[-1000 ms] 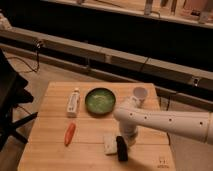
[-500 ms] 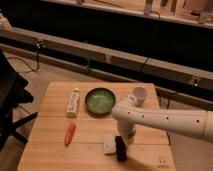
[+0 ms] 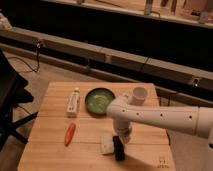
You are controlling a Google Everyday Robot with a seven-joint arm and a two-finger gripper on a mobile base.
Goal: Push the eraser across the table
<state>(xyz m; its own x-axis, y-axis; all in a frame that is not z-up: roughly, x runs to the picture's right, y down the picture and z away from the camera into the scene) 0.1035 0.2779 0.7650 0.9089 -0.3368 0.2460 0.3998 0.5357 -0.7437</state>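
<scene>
The eraser [image 3: 118,148], a small black oblong block, lies on the light wooden table [image 3: 50,150] near its front edge, right of centre. A whitish flat block [image 3: 106,144] lies touching its left side. My gripper [image 3: 123,136] hangs from the white arm [image 3: 165,119] that reaches in from the right. It sits just behind and right of the eraser's far end, close to or touching it.
A carrot [image 3: 70,133] lies at the left middle. A white tube [image 3: 73,102] lies behind it. A green bowl [image 3: 99,100] sits at the back centre, a white cup [image 3: 139,94] to its right. A small dark mark [image 3: 160,161] is near the front right corner.
The arm has shifted slightly left toward the eraser. The eraser and whitish block have moved slightly left too.
</scene>
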